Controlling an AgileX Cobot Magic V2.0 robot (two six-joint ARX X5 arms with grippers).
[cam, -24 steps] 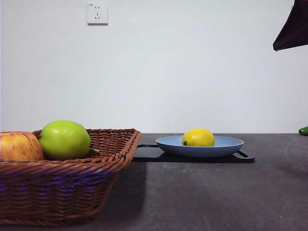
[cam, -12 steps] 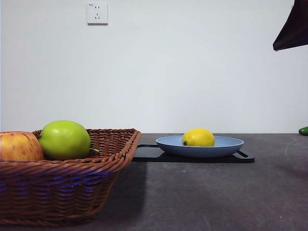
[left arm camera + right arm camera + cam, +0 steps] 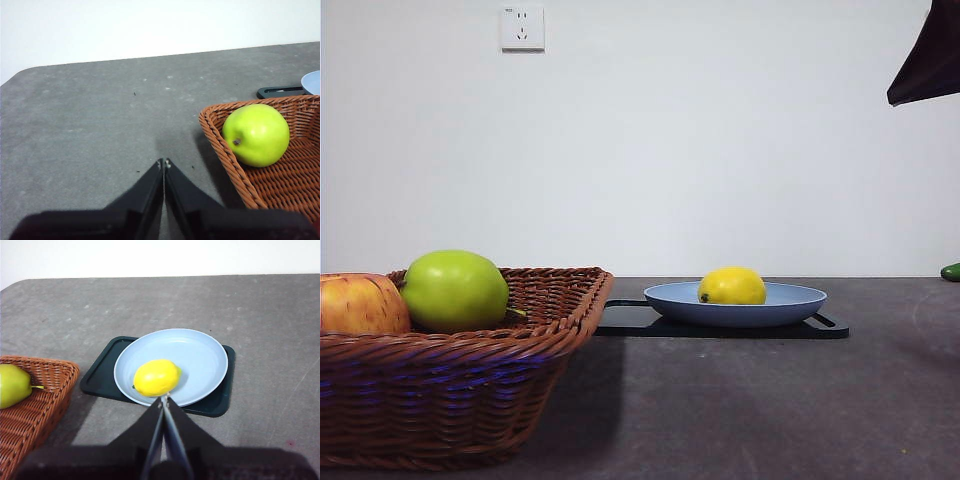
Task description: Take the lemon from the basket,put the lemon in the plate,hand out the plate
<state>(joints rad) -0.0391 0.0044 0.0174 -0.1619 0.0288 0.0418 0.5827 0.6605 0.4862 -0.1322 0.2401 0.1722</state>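
The yellow lemon (image 3: 732,286) lies in the light-blue plate (image 3: 790,304), which rests on a flat black tray (image 3: 632,320). In the right wrist view the lemon (image 3: 156,378) sits toward one side of the plate (image 3: 200,357). My right gripper (image 3: 164,399) is shut and empty, held high above the table near the plate; it shows as a black tip (image 3: 928,62) at the front view's top right. The wicker basket (image 3: 470,390) stands at the near left. My left gripper (image 3: 163,162) is shut and empty, above bare table beside the basket (image 3: 220,135).
A green apple (image 3: 455,291) and a red-yellow apple (image 3: 360,305) lie in the basket. A small green thing (image 3: 950,271) shows at the table's far right edge. A wall socket (image 3: 522,28) is on the white wall behind.
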